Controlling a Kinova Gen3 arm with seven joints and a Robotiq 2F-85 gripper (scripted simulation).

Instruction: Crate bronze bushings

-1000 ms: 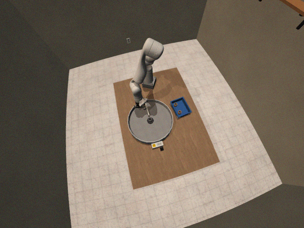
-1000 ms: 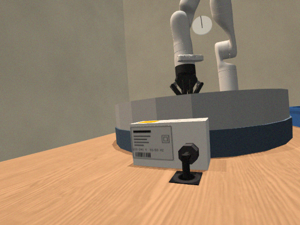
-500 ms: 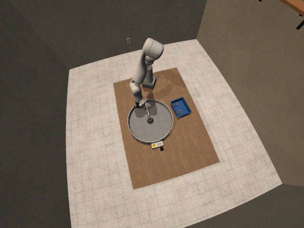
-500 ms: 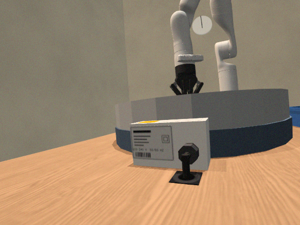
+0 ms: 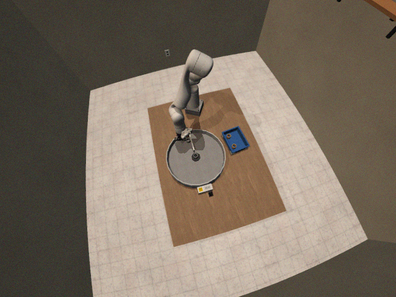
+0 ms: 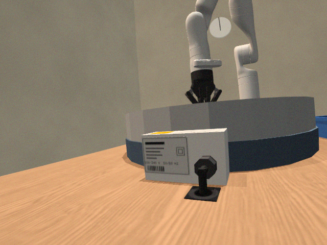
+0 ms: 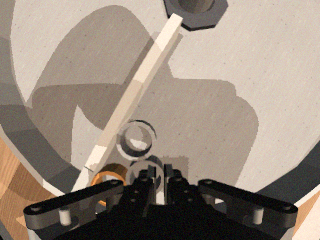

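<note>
Tool [image 7: 160,178] pinches a steel bushing [image 7: 140,166], bronze bushing [image 7: 108,175] just beside.

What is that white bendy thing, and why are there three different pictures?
It's a robot arm with a two-fingered gripper for a hand. One picture looks down from the ceiling, one looks from low on the table, and one comes from a camera on the arm's wrist. On the table are a round turntable and a blue crate, which already has two bronze rings in it. The wrist picture shows a steel ring and a bronze ring on the turntable. The gripper is pinched shut on something small there, probably a ring, but I can't tell which colour.
</note>
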